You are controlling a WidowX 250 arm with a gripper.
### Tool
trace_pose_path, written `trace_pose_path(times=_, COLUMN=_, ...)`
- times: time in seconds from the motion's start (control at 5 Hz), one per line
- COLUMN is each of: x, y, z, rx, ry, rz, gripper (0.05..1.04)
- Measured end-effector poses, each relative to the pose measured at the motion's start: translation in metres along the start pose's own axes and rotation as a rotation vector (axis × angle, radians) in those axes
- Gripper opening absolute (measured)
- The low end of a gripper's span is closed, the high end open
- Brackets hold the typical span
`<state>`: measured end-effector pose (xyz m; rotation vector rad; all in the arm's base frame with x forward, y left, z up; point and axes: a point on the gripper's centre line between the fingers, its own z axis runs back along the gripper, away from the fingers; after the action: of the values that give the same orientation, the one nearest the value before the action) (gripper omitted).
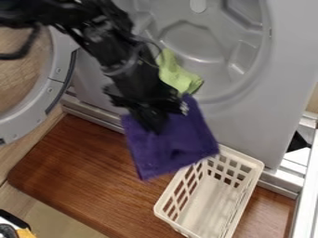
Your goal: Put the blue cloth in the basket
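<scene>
Now gripper [153,125] has blue cloth [177,148] pinched, hanging w/ lower corner nr basket [243,156] rim

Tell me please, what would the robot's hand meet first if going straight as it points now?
Beyond the blue cloth it holds, the hand would probably meet the basket rim, though depth is unclear: it could be the wooden board.

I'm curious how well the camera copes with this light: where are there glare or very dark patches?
Camera view: pale highlights streak the ridges of the grey recess; the black arm is so dark that its parts partly merge.
</scene>
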<state>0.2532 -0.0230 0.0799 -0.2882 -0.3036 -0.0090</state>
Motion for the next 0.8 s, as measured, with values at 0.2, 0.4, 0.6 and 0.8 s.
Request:
trace_pose_path(times=0.2, x=-0.003, y=-0.007, z=-0.017, rx=-0.015, ry=0.026, rz=-0.024, gripper=0.062)
trace_pose_path(times=0.4, x=-0.003, y=-0.013, z=-0.029, rx=-0.023, ry=0.031, rz=-0.045, gripper=0.06)
trace_pose_path(times=0.6, x=-0.005, y=-0.014, z=-0.045, rx=-0.034, ry=0.05, rz=-0.062, gripper=0.06)
trace_pose_path(times=0.8, x=-0.008, y=-0.013, z=-0.059, rx=-0.045, ry=0.07, rz=-0.073, gripper=0.06)
